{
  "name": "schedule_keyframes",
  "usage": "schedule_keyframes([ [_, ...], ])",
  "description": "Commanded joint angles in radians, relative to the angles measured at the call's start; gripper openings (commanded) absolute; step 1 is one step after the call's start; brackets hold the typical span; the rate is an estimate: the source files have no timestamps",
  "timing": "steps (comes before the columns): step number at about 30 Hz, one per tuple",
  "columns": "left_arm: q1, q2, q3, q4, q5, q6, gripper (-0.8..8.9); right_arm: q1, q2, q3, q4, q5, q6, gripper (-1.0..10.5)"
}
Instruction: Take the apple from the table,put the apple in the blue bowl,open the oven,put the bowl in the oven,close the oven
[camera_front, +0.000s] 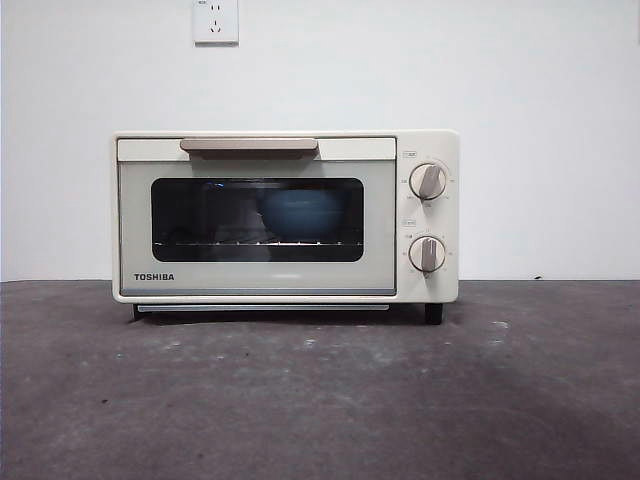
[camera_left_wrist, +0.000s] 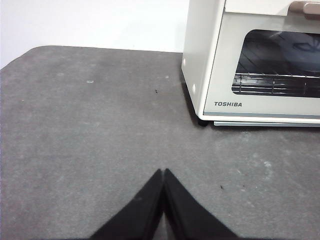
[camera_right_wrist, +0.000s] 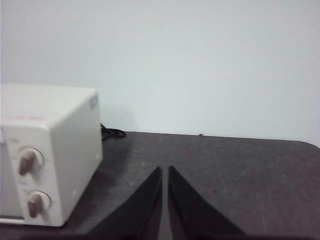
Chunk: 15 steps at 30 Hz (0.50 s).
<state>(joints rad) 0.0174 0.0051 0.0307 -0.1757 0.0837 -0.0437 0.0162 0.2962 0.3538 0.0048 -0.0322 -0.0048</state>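
Both hands, left (camera_left_wrist: 163, 172) and right (camera_right_wrist: 165, 170), hover pressed together and empty over the desk (camera_front: 320, 400), away from the shut oven (camera_front: 285, 216), where the bowl (camera_front: 303, 213) shows dimly through dark glass (apple hidden).

Cream-white oven (camera_front: 286, 216) on grey table (camera_front: 320, 400), door shut, blue bowl (camera_front: 303, 212) inside, apple seemingly hidden
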Motion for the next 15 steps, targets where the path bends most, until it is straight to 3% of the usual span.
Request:
schedule_keyframes([
  [1,0.002,-0.002,-0.024,-0.003,0.002,-0.006,0.07,-0.007,-0.068,-0.101,0.08,0.0,-0.014,0.0],
  [15,0.002,-0.002,-0.024,-0.003,0.002,-0.006,0.07,-0.005,-0.255,-0.338,0.094,0.008,0.004,0.0],
])
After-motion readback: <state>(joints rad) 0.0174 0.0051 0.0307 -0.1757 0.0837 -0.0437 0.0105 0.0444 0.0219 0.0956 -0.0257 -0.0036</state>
